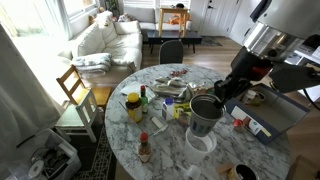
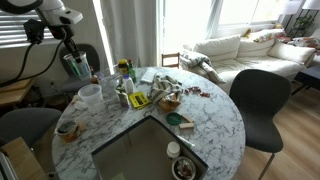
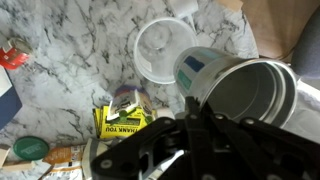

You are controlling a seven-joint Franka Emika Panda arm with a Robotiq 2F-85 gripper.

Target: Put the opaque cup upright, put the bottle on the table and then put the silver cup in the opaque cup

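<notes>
Gripper (image 1: pixel 216 98) is seen pressed onto the rim of the silver cup (image 1: pixel 204 113). The cup is held clear of the round marble table (image 1: pixel 170 160), mouth up. The opaque cup (image 1: pixel 200 144) is noted upright on the tabletop, directly under the silver cup in this exterior view, with a gap between them. In an exterior view the silver cup (image 2: pixel 75 66) is carried under the gripper (image 2: pixel 72 56), above and just beside the opaque cup (image 2: pixel 88 97). In the wrist view the open mouth of the opaque cup (image 3: pixel 164 48) is seen from above, empty. The silver cup (image 3: pixel 245 95) is seen close to it at the right, its base overlapping the white rim. A yellow container (image 1: pixel 133 106) and a yellow packet (image 3: pixel 120 123) are recorded among clutter nearby.
</notes>
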